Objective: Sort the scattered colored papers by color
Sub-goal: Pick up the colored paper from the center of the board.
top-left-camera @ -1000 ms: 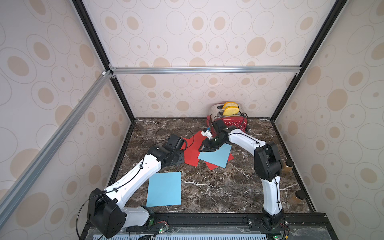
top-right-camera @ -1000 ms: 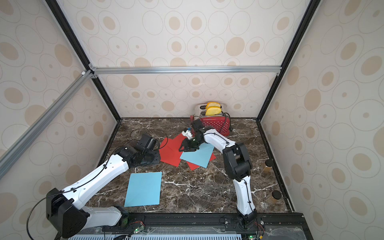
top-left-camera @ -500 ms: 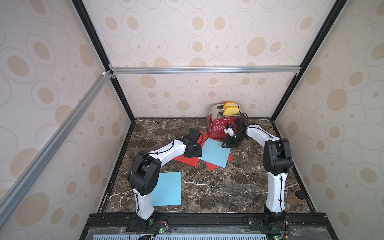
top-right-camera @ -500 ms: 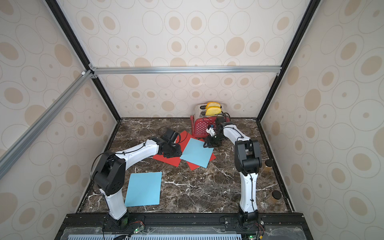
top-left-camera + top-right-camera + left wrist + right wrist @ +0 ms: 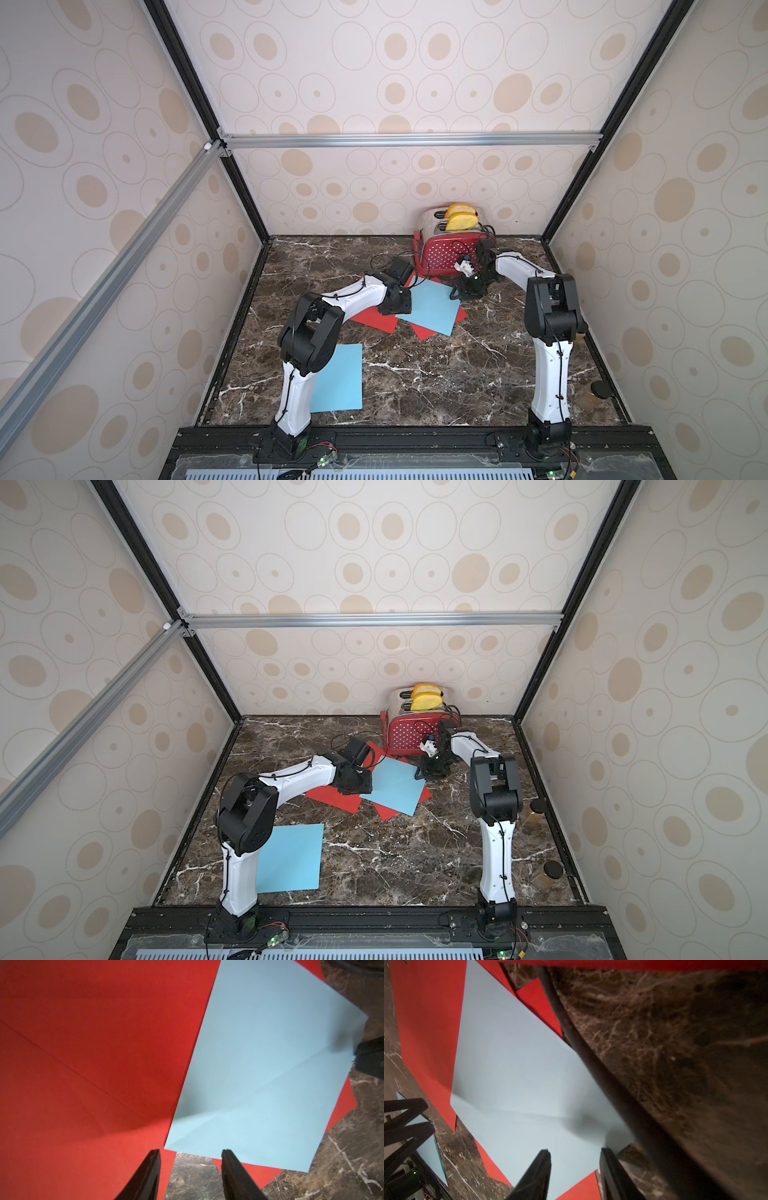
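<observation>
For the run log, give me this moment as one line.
left gripper: open, at edge of red sheets; right gripper: open, at top blue sheet corner; other blue sheet: apart

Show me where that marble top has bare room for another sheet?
Broadest: the near marble between the lone blue sheet and the right arm. The far left corner is bare too. Crowded: the red sheets under the other blue sheet, beside the toaster.

Blue papers (image 5: 397, 785): two. Red papers (image 5: 332, 798): at least two. Toaster (image 5: 409, 737): one.
</observation>
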Robot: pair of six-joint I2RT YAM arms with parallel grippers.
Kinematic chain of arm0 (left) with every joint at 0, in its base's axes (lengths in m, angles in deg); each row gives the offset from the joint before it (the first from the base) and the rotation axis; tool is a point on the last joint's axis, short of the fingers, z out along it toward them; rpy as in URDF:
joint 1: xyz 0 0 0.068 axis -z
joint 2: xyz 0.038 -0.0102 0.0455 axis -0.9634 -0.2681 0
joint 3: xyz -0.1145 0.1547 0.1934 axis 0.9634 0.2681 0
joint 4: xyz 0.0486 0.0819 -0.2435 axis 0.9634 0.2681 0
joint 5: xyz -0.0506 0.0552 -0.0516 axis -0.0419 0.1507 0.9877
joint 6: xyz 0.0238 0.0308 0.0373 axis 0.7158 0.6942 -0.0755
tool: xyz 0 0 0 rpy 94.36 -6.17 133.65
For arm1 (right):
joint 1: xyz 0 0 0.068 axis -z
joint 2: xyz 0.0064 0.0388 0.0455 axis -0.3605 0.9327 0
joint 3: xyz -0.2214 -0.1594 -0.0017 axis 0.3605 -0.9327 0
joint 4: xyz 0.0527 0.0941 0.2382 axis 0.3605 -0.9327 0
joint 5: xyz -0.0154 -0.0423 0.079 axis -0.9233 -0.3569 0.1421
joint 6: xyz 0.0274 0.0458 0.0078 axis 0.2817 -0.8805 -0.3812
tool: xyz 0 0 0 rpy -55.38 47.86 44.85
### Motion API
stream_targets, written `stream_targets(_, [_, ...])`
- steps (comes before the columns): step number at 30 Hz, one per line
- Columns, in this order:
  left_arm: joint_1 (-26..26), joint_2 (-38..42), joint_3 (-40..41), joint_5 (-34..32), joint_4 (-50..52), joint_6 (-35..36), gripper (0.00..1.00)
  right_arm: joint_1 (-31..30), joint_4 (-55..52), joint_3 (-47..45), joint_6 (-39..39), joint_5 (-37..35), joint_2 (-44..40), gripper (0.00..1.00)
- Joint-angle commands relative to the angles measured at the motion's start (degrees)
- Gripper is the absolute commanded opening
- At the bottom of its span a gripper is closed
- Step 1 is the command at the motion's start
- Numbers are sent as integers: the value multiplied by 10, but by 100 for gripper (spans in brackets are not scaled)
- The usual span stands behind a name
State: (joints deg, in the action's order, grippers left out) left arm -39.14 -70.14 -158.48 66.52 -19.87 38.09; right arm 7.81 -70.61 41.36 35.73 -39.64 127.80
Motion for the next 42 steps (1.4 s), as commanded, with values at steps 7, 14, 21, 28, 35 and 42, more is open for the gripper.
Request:
stream_targets(7, [3, -53, -47, -10, 8, 21, 51, 12, 19, -28, -15, 30, 12, 45])
stream_targets(14, [4, -91, -80, -3, 27, 34, 50, 17, 26, -38, -18, 37, 11, 45])
stream_targets(21, [6, -68, -49, 47, -3, 21, 51, 20, 33, -47, -21, 40, 8, 45])
stream_targets(28, [4, -39, -8, 174, -121, 26, 50, 21, 37, -48, -25, 47, 12, 45])
stream_targets(35, [-21, -5, 11, 208, -127, 78, 50, 21, 38, -52, -25, 49, 11, 45])
stream_targets(42, [-59, 7, 40, 231, -173, 116, 51, 21, 43, -63, -26, 54, 11, 45])
